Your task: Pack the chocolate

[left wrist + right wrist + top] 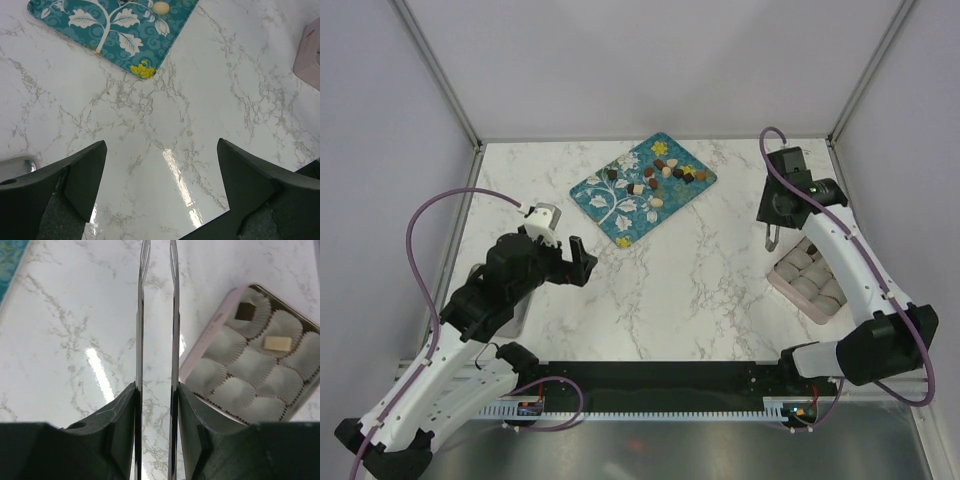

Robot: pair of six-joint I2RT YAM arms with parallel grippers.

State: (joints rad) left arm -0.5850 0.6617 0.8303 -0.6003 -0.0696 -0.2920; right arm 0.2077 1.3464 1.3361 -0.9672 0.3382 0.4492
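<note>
The pink box (216, 335) sits on the marble surface (700, 290) at my right side, lined with white paper cups (227, 390). Two cups that I can see are filled. One holds a dark brown square piece (244, 311) and its neighbour a cream bar (277, 343). The other cups in my right wrist view show only paper.

The teal tray (642, 190) lies askew at the far middle of the surface. It carries most of the chocolate (665, 174), dark brown, light brown and cream pieces scattered loose over its far half among painted leaves and yellow flowers.

My right claw (156, 390) is clamped on a pair of metal tongs (157, 300), whose two blades run nearly parallel with a narrow gap between them. The tongs hang just beside the box's edge, on the side facing the tray; the tray's chocolate is well apart from them.

My left claw (161, 145) stands wide apart, gripping nothing, over marble near the tray's near corner. The closest bit to it is a pale round piece (161, 7) close to the tray's edge.
</note>
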